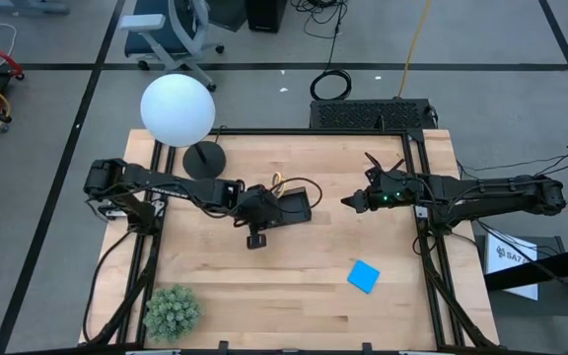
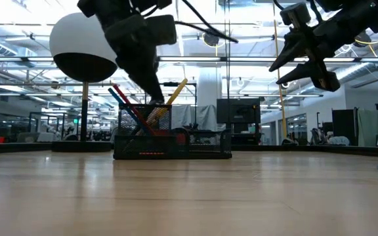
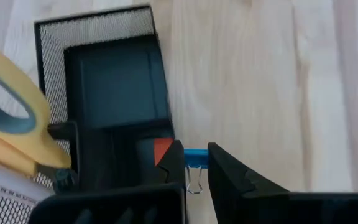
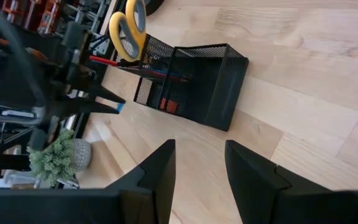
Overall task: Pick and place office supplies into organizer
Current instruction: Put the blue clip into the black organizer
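High view: the left claw (image 1: 255, 237) is seen just beside the near edge of the black organizer (image 1: 294, 206), which sits mid-surface on the wooden surface (image 1: 294, 296). The right claw (image 1: 349, 202) hangs near the organizer's other end, apart from it. A blue note pad (image 1: 364, 276) lies alone toward the right front, well apart from the organizer. A white globe lamp (image 1: 177, 109) and a green plant (image 1: 171, 312) are placed at the left edge.

Low view: pens (image 2: 126, 105) and yellow-handled scissors (image 2: 169, 98) are seen standing in the organizer's tall compartment, with the left arm directly above it. The right claw is held high, clear of everything.

Left wrist view: a small blue binder clip (image 3: 195, 158) is pinched between the nearly closed fingers (image 3: 173, 165), just outside the organizer's wall; a red-orange piece (image 3: 162, 149) already lies inside. The step in hand is judged to be placing this clip; a short shift over the wall is called for before release.

Right wrist view: the right claw's fingers (image 4: 160, 171) are parted and hold nothing. Open surface is left all round the organizer, so the note pad could be approached freely.
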Tool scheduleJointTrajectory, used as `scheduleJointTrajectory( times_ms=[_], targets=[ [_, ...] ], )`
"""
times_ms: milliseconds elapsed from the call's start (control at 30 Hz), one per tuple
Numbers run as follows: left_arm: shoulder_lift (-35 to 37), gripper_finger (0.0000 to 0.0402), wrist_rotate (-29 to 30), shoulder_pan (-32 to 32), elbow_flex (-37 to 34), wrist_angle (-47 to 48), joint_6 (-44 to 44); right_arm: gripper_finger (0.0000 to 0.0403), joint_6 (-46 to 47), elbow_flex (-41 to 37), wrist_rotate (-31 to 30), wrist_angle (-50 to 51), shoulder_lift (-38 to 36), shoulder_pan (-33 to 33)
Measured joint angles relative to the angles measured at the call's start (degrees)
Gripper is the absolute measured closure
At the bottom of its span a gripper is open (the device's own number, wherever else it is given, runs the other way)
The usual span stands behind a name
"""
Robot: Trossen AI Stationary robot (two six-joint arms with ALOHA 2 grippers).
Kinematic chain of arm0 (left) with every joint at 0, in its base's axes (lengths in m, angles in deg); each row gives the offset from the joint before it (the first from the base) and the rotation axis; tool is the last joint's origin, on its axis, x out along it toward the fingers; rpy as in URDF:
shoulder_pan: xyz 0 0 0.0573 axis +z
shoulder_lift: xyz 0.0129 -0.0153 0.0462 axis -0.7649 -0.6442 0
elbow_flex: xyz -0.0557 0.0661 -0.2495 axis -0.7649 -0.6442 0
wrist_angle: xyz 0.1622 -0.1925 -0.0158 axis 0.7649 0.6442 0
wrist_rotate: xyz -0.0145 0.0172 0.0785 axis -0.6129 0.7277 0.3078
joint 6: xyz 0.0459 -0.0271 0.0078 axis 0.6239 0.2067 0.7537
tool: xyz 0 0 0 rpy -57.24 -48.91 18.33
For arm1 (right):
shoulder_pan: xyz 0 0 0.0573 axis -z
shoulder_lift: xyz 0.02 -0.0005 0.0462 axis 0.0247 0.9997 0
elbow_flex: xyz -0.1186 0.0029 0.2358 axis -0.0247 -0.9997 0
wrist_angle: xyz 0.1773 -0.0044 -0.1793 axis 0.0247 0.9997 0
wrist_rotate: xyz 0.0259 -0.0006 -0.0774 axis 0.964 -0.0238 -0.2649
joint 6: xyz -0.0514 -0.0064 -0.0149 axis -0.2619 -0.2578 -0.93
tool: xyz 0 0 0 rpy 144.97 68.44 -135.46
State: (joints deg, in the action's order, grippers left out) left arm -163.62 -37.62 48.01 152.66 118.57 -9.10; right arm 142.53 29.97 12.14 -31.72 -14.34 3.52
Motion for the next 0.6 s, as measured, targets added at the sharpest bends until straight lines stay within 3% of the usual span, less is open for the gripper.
scheduleJointTrajectory(
  times_ms=[600],
  targets=[
    [0.0, 0.0373, -0.1, 7.7, -2.6, -0.5, 10.0, 0.0273, 2.7, 0.0, -4.5, -0.2, 0.0, 0.3]
  ],
)
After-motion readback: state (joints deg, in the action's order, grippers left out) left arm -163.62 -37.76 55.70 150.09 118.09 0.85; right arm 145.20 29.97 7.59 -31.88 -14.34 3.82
